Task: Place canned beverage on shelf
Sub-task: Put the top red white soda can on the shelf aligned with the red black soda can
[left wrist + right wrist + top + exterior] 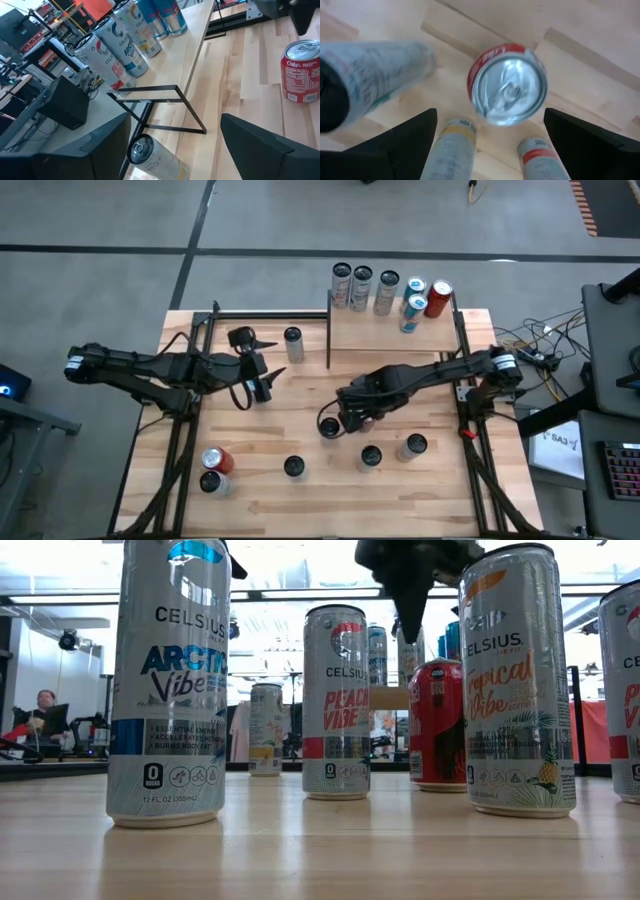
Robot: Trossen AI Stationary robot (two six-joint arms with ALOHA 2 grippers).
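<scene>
Your right pincer [335, 423] hangs just right of centre in the high view, spread wide and holding nothing, and the red aluminium cola can [507, 85] stands upright straight below it: the right wrist view looks down its long axis onto the silver lid, which sits between the two dark fingers [402, 142] without touching either. So the move ahead, as I judge it, is a plain drop along that vertical axis until the fingers flank the can's wall, then a squeeze. In the high view the can [329, 426] is mostly covered by the pincer. The small light-wood shelf with thin black posts [370, 330] lies toward the upper centre of the frame, with six cans toward its far edge, one blue can in front of the others (the near strip of board looks bare, so there seems room to set one down). Your left pincer [263, 378] waits left of centre, also spread and empty, pointing toward a slim silver can [293, 344] near the shelf's left post; the right arm is clearly nearer the cola can.
</scene>
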